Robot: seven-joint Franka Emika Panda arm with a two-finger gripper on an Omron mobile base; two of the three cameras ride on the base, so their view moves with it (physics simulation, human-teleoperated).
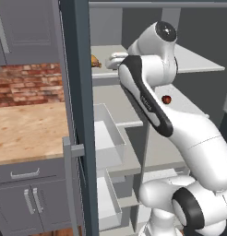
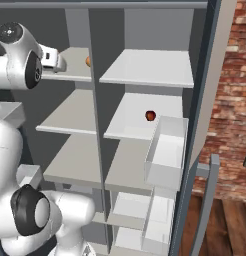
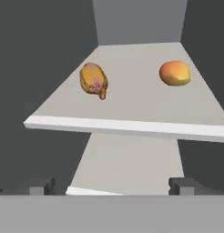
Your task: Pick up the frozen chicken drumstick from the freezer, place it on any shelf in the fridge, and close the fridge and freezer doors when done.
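Note:
The frozen chicken drumstick (image 3: pixel 94 79), lumpy golden-brown, lies on the left of the freezer's top shelf (image 3: pixel 132 107). It also shows in the left base view (image 1: pixel 95 61), just left of my hand. A smooth orange fruit (image 3: pixel 175 73) sits on the same shelf to the right. My gripper (image 3: pixel 113 186) is open and holds nothing. It hovers in front of the shelf's front edge, short of the drumstick. The fridge section on the right has pale shelves (image 2: pixel 145 70). Both doors stand open: the freezer door (image 1: pixel 80 115) and the fridge door (image 2: pixel 215 100).
A small dark red apple (image 2: pixel 150 115) rests on the fridge's second shelf. Clear door bins (image 2: pixel 167 150) hang on the fridge door, and others (image 1: pixel 108 138) on the freezer door. A wooden counter (image 1: pixel 27 129) with grey cabinets lies left of the unit.

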